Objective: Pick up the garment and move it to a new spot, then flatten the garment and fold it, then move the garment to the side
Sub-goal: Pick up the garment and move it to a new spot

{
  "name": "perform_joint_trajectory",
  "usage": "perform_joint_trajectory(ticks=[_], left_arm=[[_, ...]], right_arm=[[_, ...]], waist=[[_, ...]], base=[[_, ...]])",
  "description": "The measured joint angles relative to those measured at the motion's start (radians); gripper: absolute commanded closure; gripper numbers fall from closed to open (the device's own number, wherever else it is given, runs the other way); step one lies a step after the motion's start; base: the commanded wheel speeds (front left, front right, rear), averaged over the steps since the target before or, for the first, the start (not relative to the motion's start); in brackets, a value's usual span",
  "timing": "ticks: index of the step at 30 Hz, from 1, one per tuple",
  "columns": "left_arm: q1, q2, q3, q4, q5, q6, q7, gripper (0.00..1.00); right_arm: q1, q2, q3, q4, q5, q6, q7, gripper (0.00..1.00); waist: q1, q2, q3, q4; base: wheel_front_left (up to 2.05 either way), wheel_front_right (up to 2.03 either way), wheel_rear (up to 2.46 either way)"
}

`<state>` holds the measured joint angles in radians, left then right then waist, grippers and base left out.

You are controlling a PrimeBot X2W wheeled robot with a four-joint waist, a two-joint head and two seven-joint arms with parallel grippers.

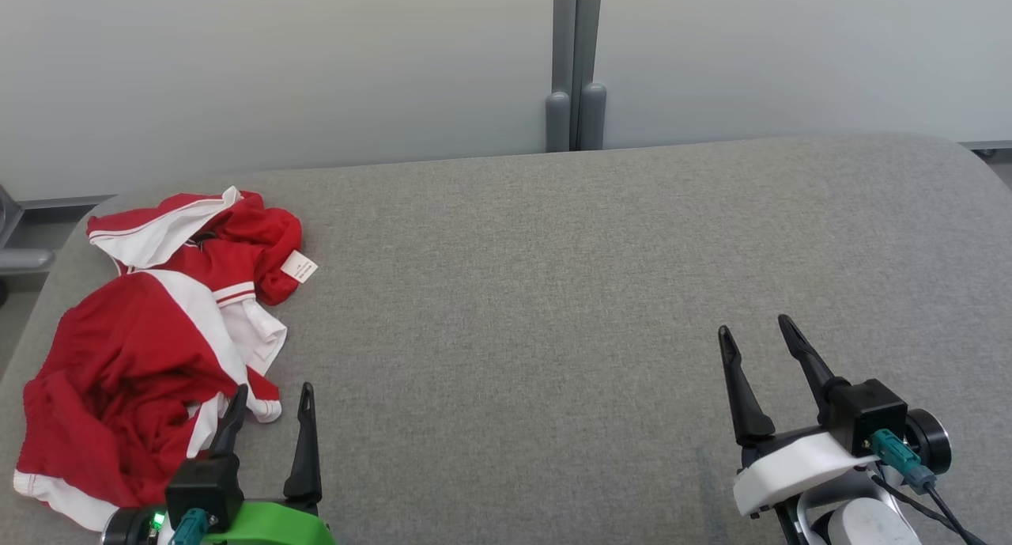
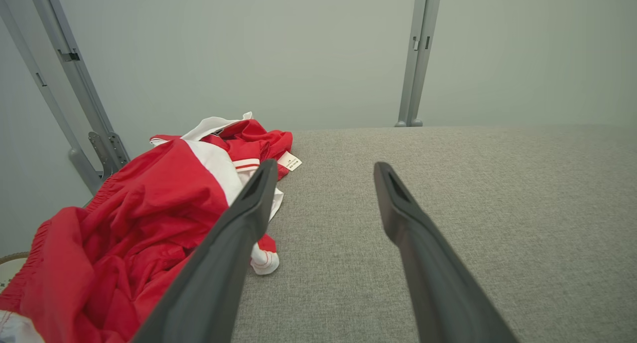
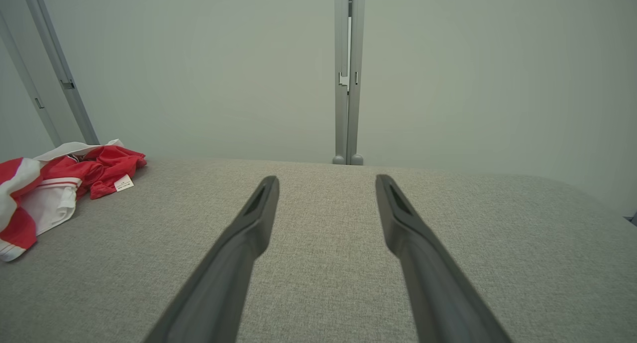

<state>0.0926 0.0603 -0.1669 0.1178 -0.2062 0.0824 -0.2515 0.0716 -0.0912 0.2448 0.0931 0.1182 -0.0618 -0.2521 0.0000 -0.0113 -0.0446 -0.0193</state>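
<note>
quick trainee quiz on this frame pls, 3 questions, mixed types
1. True or false: the red and white garment lies crumpled at the left end of the grey fabric surface.
2. Which is nearer the garment? A: left gripper. B: right gripper.
3. Fill in: both grippers are ___ (open/shut) and hold nothing.

Key: 1 true; 2 A; 3 open.

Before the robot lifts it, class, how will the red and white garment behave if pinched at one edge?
The garment lies crumpled in soft folds, so it will probably droop, not hold shape. Its thin cloth looks light and may slip.
</note>
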Motion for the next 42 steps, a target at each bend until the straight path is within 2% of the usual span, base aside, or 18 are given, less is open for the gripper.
perform_joint_trajectory(ticks=[11, 16, 28, 42], left_arm=[[-0.002, -0.002, -0.003, 0.002, 0.005, -0.003, 0.000, 0.00], [-0.004, -0.002, -0.008, 0.002, 0.012, -0.003, 0.000, 0.00], [-0.005, -0.002, -0.004, 0.002, 0.025, -0.004, 0.000, 0.00], [-0.005, -0.003, -0.002, 0.004, 0.024, -0.011, 0.000, 0.00]], right_arm=[[0.000, 0.001, -0.015, -0.001, 0.000, 0.000, 0.000, 0.00], [0.000, 0.001, -0.019, -0.005, 0.000, 0.000, 0.000, 0.00], [0.000, 0.013, -0.004, -0.006, 0.003, 0.016, 0.000, 0.00], [0.002, 0.025, 0.006, -0.004, 0.004, 0.018, 0.000, 0.00]], waist=[[0.0000, 0.0000, 0.002, 0.029], [0.0000, 0.0000, 0.002, 0.069], [0.0000, 0.0000, 0.000, 0.213], [0.0000, 0.0000, -0.002, 0.409]], base=[[0.00, 0.00, 0.00], [0.00, 0.00, 0.00], [0.00, 0.00, 0.00], [0.00, 0.00, 0.00]])
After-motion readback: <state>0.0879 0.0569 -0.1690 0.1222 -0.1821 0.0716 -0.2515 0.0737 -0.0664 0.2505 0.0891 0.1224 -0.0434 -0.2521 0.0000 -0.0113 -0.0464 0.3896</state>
